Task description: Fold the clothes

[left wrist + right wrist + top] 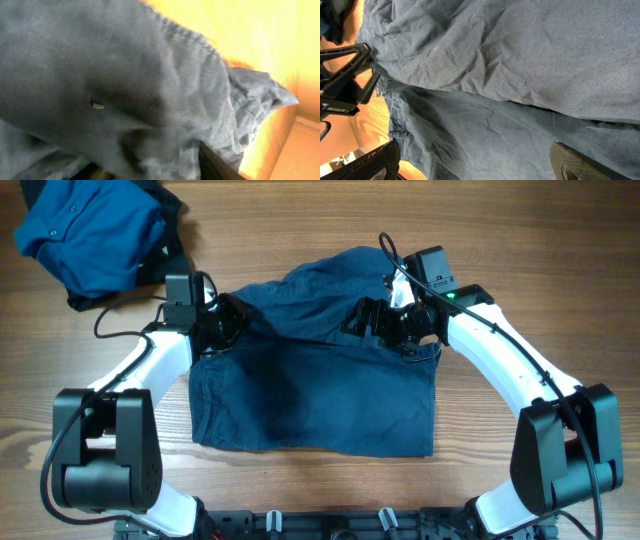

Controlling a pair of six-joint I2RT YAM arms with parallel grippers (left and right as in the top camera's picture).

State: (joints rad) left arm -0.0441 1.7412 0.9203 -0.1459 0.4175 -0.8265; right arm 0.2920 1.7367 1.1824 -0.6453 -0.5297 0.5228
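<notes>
The navy shorts (310, 395) lie mid-table with their far part folded over, on the wooden table (300, 220), the blue shirt (85, 230) heaped far left; the right gripper (372, 320) gapes wide above the fold, while the left gripper (225, 320) sits at the shorts' far-left corner, grip unclear.

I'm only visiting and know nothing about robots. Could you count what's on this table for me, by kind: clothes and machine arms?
Navy shorts: 1
Brighter blue shirt: 1
Robot arms: 2, the left arm and the right arm
Total: 4
A dark patch under the shirt is too unclear to count.
</notes>
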